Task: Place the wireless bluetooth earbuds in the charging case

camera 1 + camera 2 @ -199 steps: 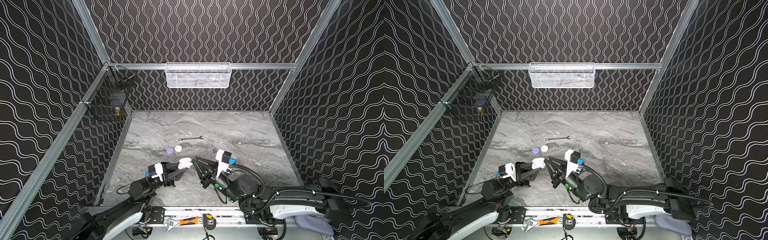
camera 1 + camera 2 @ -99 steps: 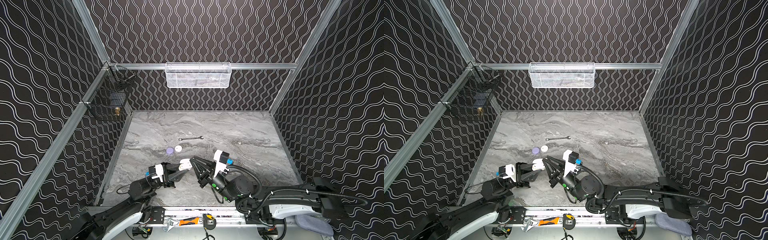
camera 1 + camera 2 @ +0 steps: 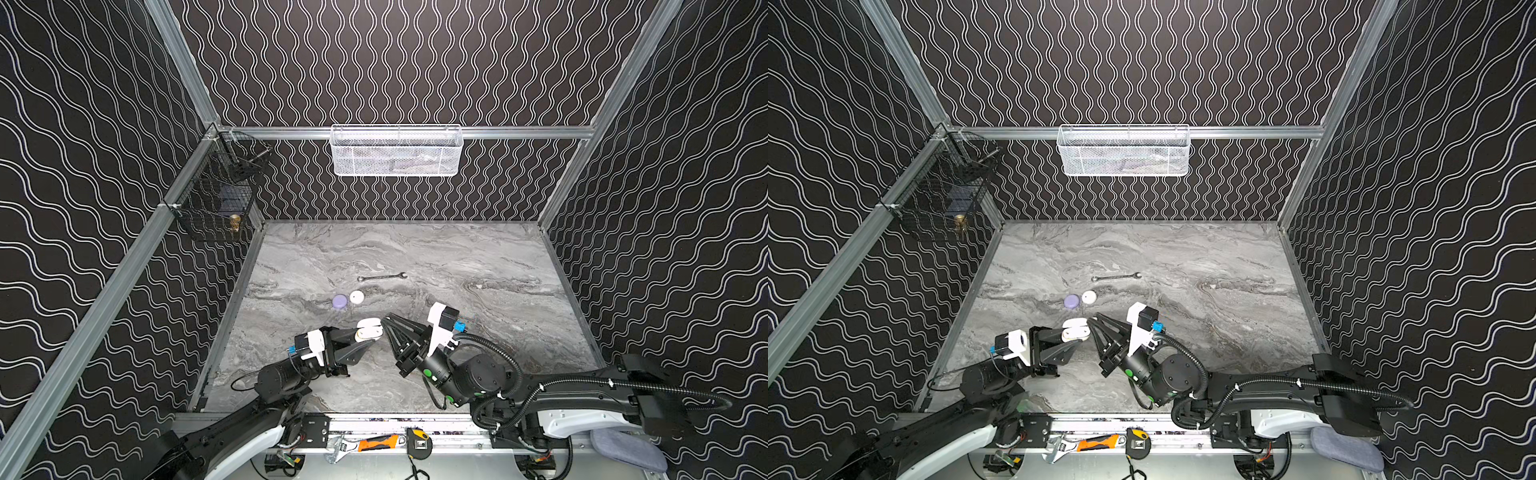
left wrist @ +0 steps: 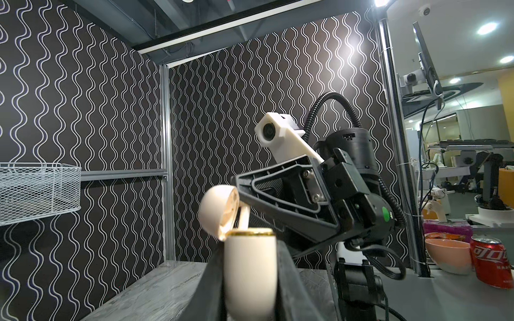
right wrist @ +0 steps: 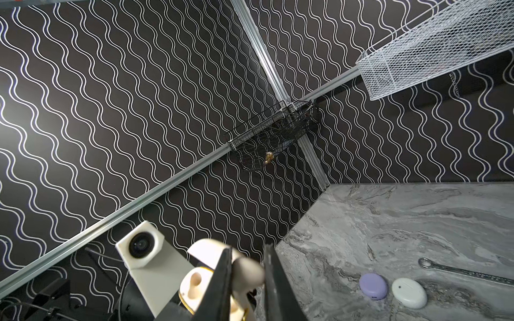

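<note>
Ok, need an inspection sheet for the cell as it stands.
Surface: marble tabletop, no spills seen.
Job's things: cream charging case, lid open, in left claw; cream earbud in right claw, stem at the case's mouth.
Clutter: lavender case and white case, shut, side by side; wrench behind them.
Grippers: both claws shut on their loads.
Cables: corrugated hose looped over right arm; thin cable by left arm.
Surroundings: white mesh basket on back wall, black wire basket on left wall.
</note>
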`<state>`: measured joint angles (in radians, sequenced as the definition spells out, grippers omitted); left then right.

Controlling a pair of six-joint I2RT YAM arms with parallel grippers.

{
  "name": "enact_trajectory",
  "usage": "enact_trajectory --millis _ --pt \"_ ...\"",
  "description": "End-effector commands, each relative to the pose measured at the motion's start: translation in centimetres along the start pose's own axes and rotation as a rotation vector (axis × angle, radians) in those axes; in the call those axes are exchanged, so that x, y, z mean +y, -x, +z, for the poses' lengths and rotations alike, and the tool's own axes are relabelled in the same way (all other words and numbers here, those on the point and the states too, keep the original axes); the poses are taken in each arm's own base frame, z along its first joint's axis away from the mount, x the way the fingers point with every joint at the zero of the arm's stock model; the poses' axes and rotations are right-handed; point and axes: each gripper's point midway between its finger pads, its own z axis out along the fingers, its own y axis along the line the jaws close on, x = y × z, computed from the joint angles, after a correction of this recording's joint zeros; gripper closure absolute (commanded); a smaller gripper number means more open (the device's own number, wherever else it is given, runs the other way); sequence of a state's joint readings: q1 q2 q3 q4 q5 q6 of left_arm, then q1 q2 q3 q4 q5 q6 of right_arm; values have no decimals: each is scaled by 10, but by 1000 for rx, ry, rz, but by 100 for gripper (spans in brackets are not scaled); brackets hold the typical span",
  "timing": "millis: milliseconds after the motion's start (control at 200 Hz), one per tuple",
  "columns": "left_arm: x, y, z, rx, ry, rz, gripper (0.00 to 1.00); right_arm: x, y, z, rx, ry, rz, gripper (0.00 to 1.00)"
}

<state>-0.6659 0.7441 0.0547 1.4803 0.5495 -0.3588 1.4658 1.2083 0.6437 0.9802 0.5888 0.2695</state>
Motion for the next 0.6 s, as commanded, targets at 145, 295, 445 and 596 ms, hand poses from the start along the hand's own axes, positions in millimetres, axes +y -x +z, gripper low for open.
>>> enact_trajectory --millis 145,295,445,596 --pt "1 11 0 -50 13 40 100 6 -12 3 47 10 -36 96" --pt "1 12 0 -52 15 41 100 8 -16 6 63 10 -42 96" --pt "2 12 -1 -51 22 44 100 7 -18 5 67 4 -39 97" --pt "3 12 -1 -51 27 43 100 12 -18 5 69 23 -33 98"
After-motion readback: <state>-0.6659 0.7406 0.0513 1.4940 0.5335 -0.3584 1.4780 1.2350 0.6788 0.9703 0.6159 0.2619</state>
